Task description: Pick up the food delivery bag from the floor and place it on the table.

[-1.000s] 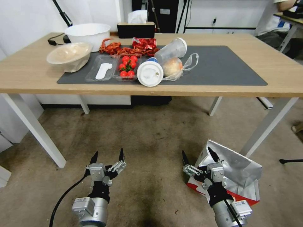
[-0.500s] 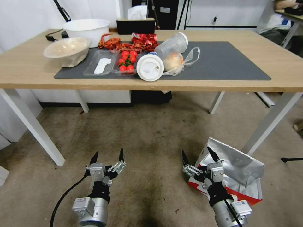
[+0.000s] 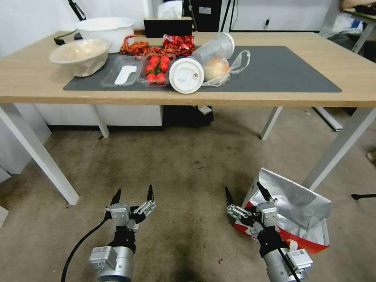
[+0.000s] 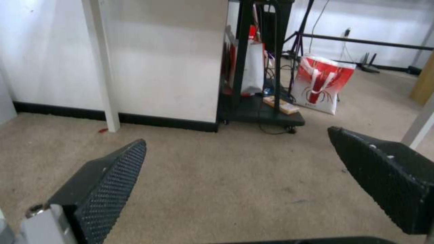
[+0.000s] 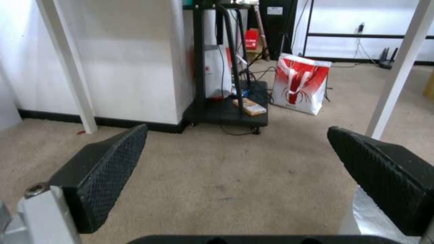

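- Lower right of the head view: the food delivery bag (image 3: 291, 213), a boxy bag with crinkled silver foil lining, a red lower panel and a white edge, lies tipped on the stained grey-brown floor (image 3: 188, 164), mouth open; the right arm covers its near corner.
- Lower centre-right, head view: the right gripper (image 3: 246, 194), jaws apart and holding nothing, sits just beside the bag's left edge. In the right wrist view its black cross-hatched pads (image 5: 111, 166) frame bare floor, and a sliver of foil shows at the lower right corner.
- Lower left, head view: the left gripper (image 3: 132, 194), jaws apart and holding nothing, hangs over the floor, well apart from the bag.
- Upper half, head view: the light-wood tabletop (image 3: 35, 84) on white metal legs carries a dark grey mat (image 3: 290, 72) with cups, bowls and red tomatoes at its left end.
- Both wrist views show a second red-and-white bag (image 4: 322, 86) standing upright far back beside a black trolley (image 5: 226, 112).
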Robot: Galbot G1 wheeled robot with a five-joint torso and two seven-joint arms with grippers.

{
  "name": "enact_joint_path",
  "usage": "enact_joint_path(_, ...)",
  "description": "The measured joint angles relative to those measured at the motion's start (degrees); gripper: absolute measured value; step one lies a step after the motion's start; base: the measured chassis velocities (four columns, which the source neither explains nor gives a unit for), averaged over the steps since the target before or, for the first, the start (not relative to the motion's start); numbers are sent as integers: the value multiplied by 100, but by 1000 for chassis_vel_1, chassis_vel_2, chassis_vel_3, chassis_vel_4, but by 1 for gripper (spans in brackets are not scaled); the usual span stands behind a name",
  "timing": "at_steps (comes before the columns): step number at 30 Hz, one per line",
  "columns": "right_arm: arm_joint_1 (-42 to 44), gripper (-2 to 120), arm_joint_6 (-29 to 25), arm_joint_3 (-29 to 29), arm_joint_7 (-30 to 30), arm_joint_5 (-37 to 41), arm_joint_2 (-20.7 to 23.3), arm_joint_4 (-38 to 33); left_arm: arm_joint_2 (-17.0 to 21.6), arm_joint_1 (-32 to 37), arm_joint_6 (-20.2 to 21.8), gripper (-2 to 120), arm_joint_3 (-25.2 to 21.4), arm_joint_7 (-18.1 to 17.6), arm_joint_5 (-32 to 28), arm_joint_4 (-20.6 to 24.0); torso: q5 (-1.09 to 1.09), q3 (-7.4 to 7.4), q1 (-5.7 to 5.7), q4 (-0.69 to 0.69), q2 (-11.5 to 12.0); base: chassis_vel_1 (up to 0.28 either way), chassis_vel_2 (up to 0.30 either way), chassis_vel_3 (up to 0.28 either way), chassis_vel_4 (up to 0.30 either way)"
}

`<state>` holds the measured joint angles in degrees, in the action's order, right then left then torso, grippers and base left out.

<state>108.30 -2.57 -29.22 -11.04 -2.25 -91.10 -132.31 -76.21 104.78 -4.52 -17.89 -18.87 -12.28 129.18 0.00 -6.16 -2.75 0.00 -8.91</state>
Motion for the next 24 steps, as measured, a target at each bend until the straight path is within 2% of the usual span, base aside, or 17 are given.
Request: enact_joint_path(24,41,100,-62,-35,-42,58,20,-8,-32,29,-75,100,12,2,51,-6,0,442,62,0,503,0,0,0,0)
